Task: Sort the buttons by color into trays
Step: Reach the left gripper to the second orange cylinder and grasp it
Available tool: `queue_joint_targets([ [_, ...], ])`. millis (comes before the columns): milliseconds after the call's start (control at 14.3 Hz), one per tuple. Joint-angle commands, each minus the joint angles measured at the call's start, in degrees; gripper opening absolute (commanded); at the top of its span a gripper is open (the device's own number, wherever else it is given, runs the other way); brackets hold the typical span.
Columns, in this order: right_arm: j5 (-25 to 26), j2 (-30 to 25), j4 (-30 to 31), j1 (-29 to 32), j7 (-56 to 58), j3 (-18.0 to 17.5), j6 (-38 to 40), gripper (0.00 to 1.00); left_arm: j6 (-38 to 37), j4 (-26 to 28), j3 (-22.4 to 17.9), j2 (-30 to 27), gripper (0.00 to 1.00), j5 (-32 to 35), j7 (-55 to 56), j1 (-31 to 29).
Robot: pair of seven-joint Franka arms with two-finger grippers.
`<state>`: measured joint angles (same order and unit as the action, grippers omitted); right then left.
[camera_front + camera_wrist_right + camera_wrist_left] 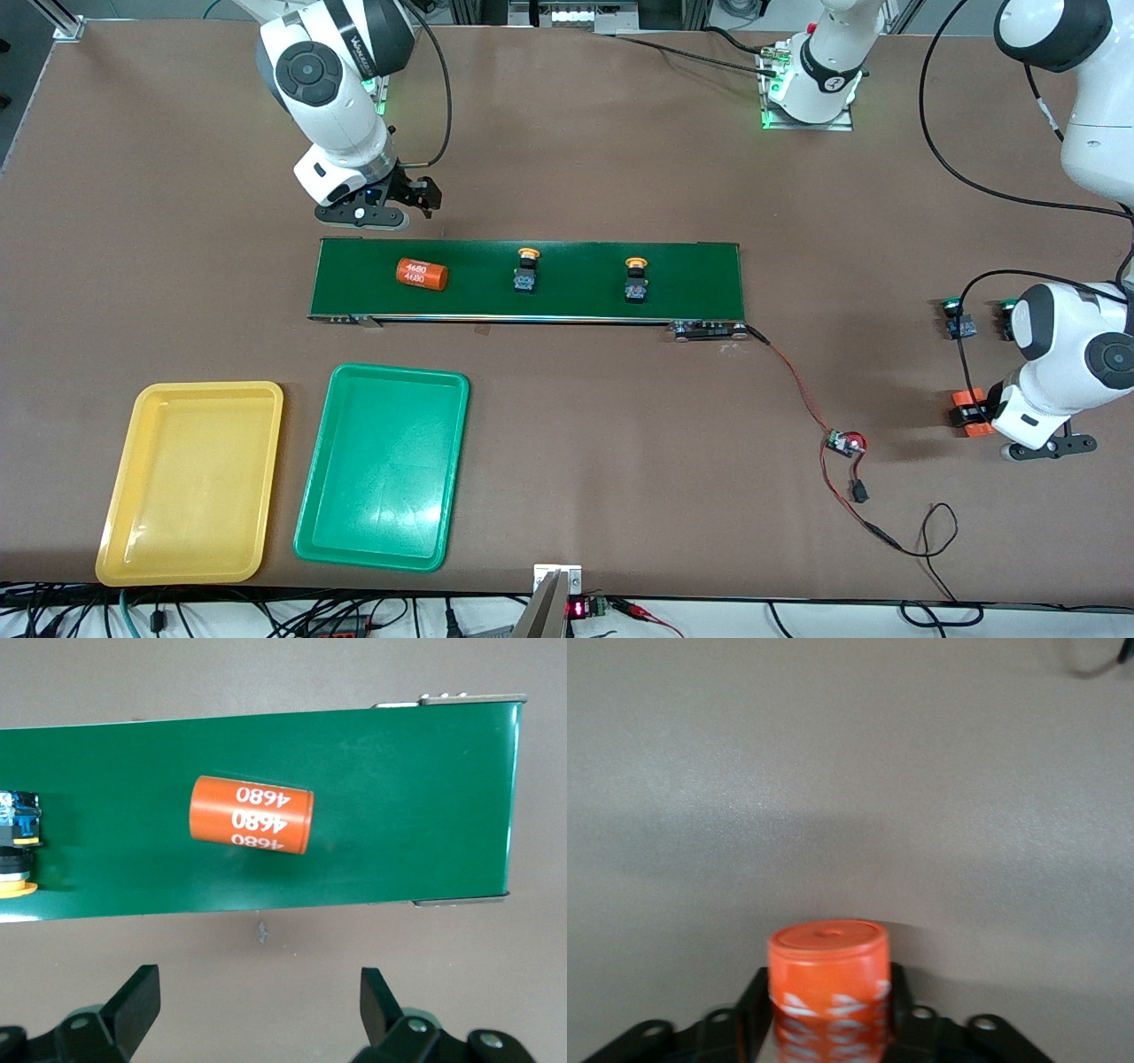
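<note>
Two yellow-capped push-button switches with dark blocky bases (527, 270) (635, 280) sitting on the long dark-green conveyor belt (691, 266), each lying with its long axis across the belt, cap pointing toward the robot bases. Two green-capped switches (957, 319) off the belt on the brown tabletop (620, 159), toward the left arm's end, partly hidden by that arm.

Right end effector (376, 209) released, hanging just off the belt's edge at the right arm's end, near an orange cylinder with white numerals (422, 274). Nearest yellow-capped switch lies further along the belt toward the left arm's end. Probably the better-placed arm for both.

Left end effector (829, 1005) clenched on a second orange cylinder (827, 979), near the green-capped pair.

Shallow yellow plastic tray (142, 399) and shallow green plastic tray (341, 381), nearer the front camera than the belt: nothing in either.
</note>
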<state>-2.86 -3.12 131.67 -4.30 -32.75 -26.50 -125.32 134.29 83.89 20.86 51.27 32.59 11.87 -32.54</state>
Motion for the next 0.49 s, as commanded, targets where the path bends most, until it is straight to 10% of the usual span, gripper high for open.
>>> queue_joint_targets([
  [0, -0.04, 1.62, 0.17, -0.7, -1.35, -0.4, -3.86, 1.0, -5.77, -0.92, 0.84, -1.88, 0.19, -0.68, -0.18, 0.1],
  [420, 0.13, 5.67, -2.99, -1.14, -2.49, -0.4, -9.07, 1.0, -21.59, -1.54, 6.47, -10.66, 0.19, -11.49, 3.93, 2.47],
])
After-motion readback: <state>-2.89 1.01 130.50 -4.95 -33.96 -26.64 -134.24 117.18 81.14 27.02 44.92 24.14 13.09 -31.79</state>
